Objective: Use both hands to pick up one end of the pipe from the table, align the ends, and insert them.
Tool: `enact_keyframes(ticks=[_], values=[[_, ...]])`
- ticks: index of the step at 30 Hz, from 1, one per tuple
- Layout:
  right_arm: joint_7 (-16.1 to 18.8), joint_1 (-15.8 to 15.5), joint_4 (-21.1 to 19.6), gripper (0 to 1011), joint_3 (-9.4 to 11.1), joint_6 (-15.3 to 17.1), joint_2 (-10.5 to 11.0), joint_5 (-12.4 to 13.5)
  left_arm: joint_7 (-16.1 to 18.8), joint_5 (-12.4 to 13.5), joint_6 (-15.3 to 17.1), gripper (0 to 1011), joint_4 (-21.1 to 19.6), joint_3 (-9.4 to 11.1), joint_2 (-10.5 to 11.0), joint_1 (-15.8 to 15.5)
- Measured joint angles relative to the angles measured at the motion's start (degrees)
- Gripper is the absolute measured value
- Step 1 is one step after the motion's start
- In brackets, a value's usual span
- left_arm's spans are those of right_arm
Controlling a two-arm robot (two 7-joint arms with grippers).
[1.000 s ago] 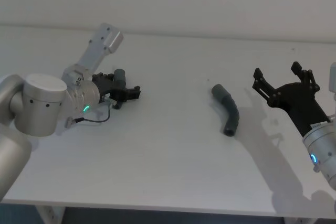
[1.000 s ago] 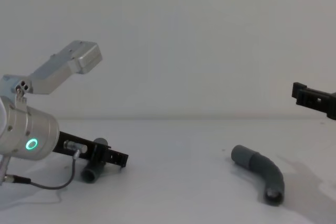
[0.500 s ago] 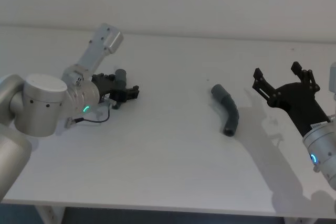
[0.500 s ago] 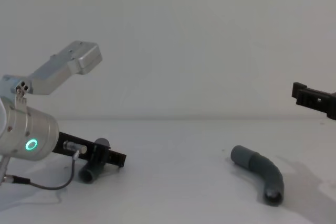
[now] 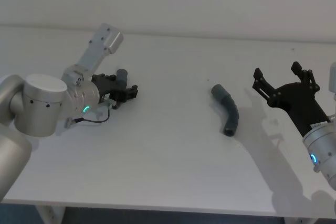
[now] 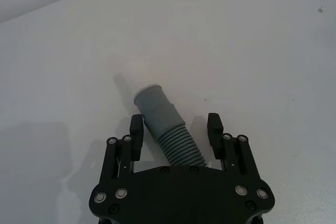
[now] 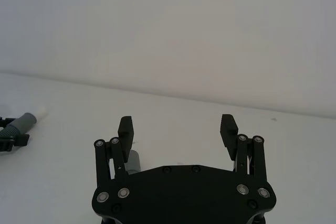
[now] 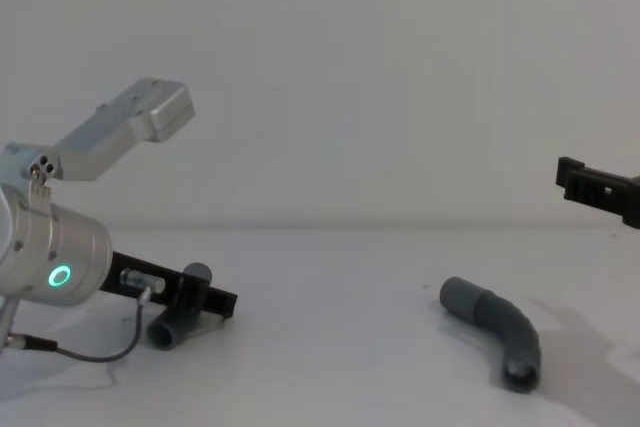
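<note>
The white table [image 5: 168, 171] spreads under everything; the left arm [image 5: 47, 103], silver with a green ring light [image 8: 62, 275] at the wrist, reaches in low over the table's left part; the right gripper [image 5: 278, 77] hangs above the table's right side, its black fingers [image 7: 125, 128] spread wide and released, holding nothing, and it shows at the chest view's right edge [image 8: 595, 190]; the left gripper [image 5: 123, 85] sits down close to the table, closing, its two fingers [image 6: 136, 129] standing either side of a pipe piece with a gap showing on at least one side; the bent pipe piece [image 5: 227, 109] lies flat on the table right of centre, between the two grippers and nearer the right one, its wider mouth turned away towards the far side [image 8: 463, 299] and its other end towards the robot; the ribbed pipe piece [image 6: 167, 129] lies between the left gripper's fingers, pointing away from the palm, ribs near the palm, then a smooth grey sleeve, then a pale end [image 6: 146, 89]; from the chest view it tilts [image 8: 170, 327], one end down at the table.
</note>
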Motion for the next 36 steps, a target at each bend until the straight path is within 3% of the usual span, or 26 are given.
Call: enact_keyframes(ticks=[10, 16, 24, 36], values=[[0.18, 0.02, -0.25, 1004, -0.14, 0.38, -0.01, -0.10, 0.02, 0.06, 0.03, 669, 0.04, 0.00, -0.01, 0.00], [0.61, 0.42, -1.12, 1004, -0.87, 2.23, 0.00, -0.47, 0.02, 0.07, 0.05, 634, 0.05, 0.00, 0.00, 0.00], [1.47, 1.78, -2.70, 1004, -2.85, 7.81, -0.08, -1.13, 0.02, 0.07, 0.07, 576, 0.05, 0.00, 0.00, 0.00], [2.08, 4.40, -3.83, 1004, -5.73, 18.88, -1.33, -1.44, 0.02, 0.07, 0.08, 496, 0.05, 0.00, 0.00, 0.00]])
